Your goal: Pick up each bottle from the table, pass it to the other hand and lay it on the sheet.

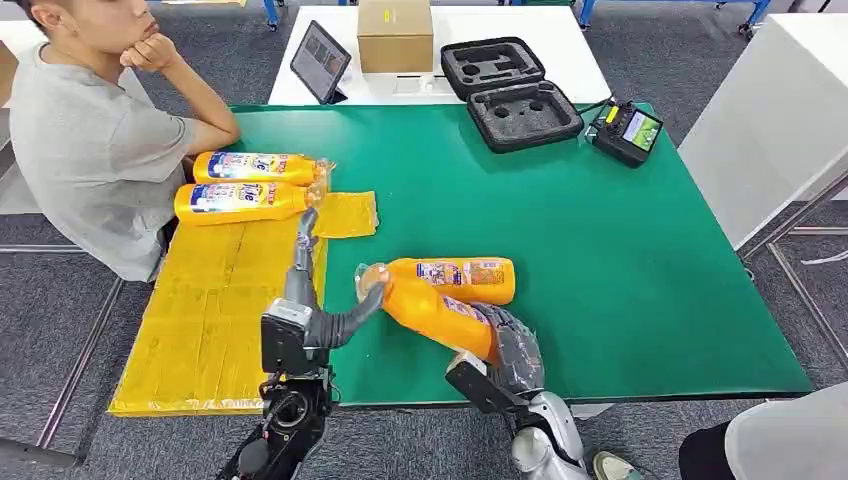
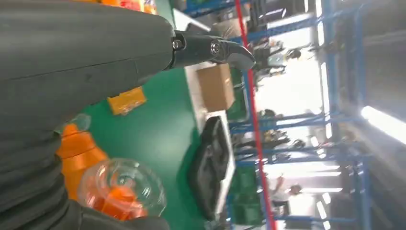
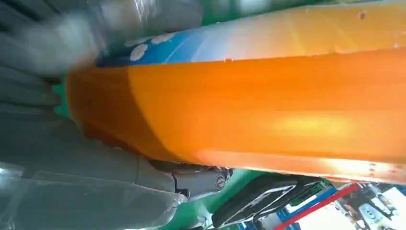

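My right hand [image 1: 508, 347] grips an orange bottle [image 1: 432, 312] by its base and holds it tilted above the green table [image 1: 600, 230], clear cap pointing left. In the right wrist view the bottle [image 3: 268, 105] lies across the hand [image 3: 81, 167]. My left hand [image 1: 312, 300] is open just left of the cap, fingers pointing away, thumb reaching toward the neck. The left wrist view shows the clear cap [image 2: 122, 188] close to the left hand [image 2: 72, 62]. A second orange bottle [image 1: 465, 273] lies on the table behind. Two more bottles [image 1: 250, 166] [image 1: 238, 200] lie on the yellow sheet [image 1: 200, 300].
A person [image 1: 90, 140] sits at the table's left end, elbow by the sheet. At the far edge are a tablet [image 1: 320, 62], a cardboard box [image 1: 395, 35], an open black foam case [image 1: 510, 92] and a controller [image 1: 625, 130]. A yellow scrap [image 1: 346, 213] lies beside the sheet.
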{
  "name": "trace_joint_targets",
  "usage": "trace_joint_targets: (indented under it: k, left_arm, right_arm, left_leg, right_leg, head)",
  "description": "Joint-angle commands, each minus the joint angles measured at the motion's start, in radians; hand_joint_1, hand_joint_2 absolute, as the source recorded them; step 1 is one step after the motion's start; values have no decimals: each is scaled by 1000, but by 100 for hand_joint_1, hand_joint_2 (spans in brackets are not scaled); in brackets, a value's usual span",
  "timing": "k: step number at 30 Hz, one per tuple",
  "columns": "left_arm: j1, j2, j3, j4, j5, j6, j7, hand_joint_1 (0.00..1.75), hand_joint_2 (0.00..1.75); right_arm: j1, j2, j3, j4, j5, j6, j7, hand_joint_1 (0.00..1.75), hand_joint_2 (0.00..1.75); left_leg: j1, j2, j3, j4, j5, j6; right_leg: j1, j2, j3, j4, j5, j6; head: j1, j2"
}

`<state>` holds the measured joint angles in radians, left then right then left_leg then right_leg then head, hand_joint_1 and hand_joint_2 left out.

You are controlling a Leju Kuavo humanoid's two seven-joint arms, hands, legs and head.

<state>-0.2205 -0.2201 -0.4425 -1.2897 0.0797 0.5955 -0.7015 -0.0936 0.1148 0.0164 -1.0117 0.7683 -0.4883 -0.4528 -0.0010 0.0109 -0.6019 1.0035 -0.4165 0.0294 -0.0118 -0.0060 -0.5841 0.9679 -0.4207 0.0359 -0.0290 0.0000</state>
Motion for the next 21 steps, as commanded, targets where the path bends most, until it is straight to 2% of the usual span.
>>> trace_joint_targets:
  k: [1, 3, 6, 9, 21]
  left_arm:
    - [16, 0, 33, -95, 18, 2, 3, 0, 175]
    - [22, -3, 35, -92, 28, -11, 3, 0, 175]
    - [6, -3, 8, 21, 184, -125, 15, 0, 175]
    - [2, -1, -23, 49, 246, -169, 50, 0, 175]
    - [-8, -14, -67, 213, 378, -189, 125, 0, 175]
  right_arm:
    - [-8, 8, -32, 50, -20, -7, -8, 175, 175]
    - [-3, 12, -38, 37, -38, -24, -20, 175, 175]
    - [16, 15, -42, 2, -83, -66, -54, 175, 175]
    - [19, 20, -46, -18, -111, -93, -74, 175, 175]
    - [3, 27, -13, -44, -212, -166, -129, 175, 175]
  left_leg:
    - [1, -1, 2, 0, -1, -2]
    - [1, -1, 1, 0, -1, -2]
    - [1, -1, 2, -1, -1, -2]
    - [0, -3, 2, -1, -1, -2]
    - [0, -2, -4, -1, 0, -1]
  right_leg:
    - [1, 0, 2, 0, -1, -1]
    - [1, 0, 2, 0, -1, -1]
    - [1, 0, 2, -1, -1, -1]
    - [0, -2, 3, -1, -1, -1]
    - [0, 0, -4, -1, -1, -1]
  head:
    - [0, 0]
    - [0, 0]
    - [0, 0]
    - [0, 0]
    - [0, 0]
